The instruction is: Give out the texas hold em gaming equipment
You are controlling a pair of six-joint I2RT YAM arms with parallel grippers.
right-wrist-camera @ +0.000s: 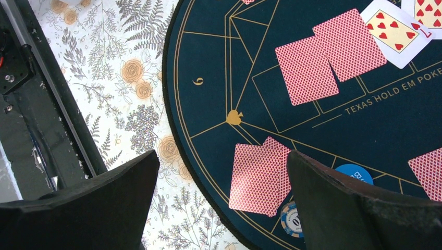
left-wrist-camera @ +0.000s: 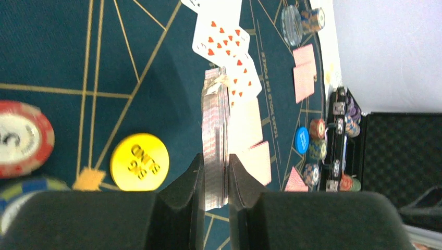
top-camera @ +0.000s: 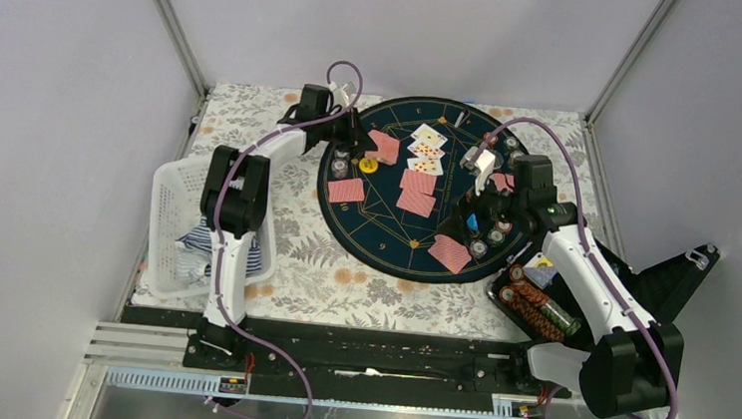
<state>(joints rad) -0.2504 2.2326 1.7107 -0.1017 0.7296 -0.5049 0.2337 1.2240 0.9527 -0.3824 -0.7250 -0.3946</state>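
Your left gripper [left-wrist-camera: 215, 169] pinches the deck [left-wrist-camera: 216, 120] edge-on over the mat [left-wrist-camera: 52, 47], beside the yellow disc [left-wrist-camera: 139, 161]. It should be light, slick and bendy, so squeeze mid-stack. Your right gripper [right-wrist-camera: 221, 161] hangs wide open over the mat's rim.

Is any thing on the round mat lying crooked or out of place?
Only a small thing: the two face-down cards near the edge of the mat overlap at a skew, one turned slightly against the other.
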